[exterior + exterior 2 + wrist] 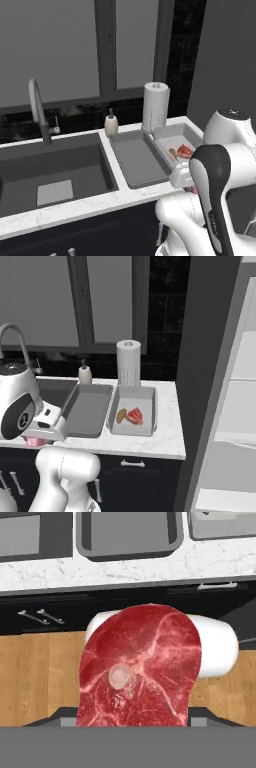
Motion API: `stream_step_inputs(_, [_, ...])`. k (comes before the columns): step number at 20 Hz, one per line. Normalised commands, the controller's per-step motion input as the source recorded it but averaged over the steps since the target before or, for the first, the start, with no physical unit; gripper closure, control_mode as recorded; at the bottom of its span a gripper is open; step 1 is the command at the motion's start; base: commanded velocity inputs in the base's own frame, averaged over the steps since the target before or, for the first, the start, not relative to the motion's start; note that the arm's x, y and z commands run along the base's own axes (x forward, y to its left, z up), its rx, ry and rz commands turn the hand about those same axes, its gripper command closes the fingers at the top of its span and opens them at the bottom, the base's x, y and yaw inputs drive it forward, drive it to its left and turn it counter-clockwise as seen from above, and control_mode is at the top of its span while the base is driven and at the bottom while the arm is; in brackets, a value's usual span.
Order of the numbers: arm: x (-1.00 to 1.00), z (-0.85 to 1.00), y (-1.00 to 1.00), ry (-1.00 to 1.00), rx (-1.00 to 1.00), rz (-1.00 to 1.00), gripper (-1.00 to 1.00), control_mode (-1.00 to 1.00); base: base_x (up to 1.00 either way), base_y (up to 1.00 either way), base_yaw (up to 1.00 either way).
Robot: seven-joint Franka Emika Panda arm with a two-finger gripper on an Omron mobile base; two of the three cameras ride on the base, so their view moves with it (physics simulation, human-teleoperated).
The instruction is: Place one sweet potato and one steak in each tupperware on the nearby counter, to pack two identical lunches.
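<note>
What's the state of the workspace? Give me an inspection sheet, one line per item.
Surface: white marble counter, with the trays side by side on it.
Job's things: left tray empty; right tray holds a sweet potato and tray steak; held steak not yet placed.
Clutter: soap bottle and paper towel roll behind the trays.
Grippers: hand shut on the held steak, at the counter's front edge near the left tray.
Cables: nothing seen.
Surroundings: sink with faucet left of the trays; fridge shelves to the right; wood floor.
</note>
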Motion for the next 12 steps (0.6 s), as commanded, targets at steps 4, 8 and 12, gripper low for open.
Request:
stream_step_inputs(4, [0.72, 0.0, 0.0, 0.21, 0.0, 0.03, 1.0, -1.0, 0.23, 0.02, 0.0])
stream_step_inputs(8, [1.0, 0.0, 0.0, 0.21, 0.0, 0.08, 1.0, -1.0, 0.0, 0.0, 0.0])
stream_step_inputs(12, [1.0, 0.0, 0.0, 0.21, 0.0, 0.08, 1.0, -1.0, 0.0, 0.0, 0.0])
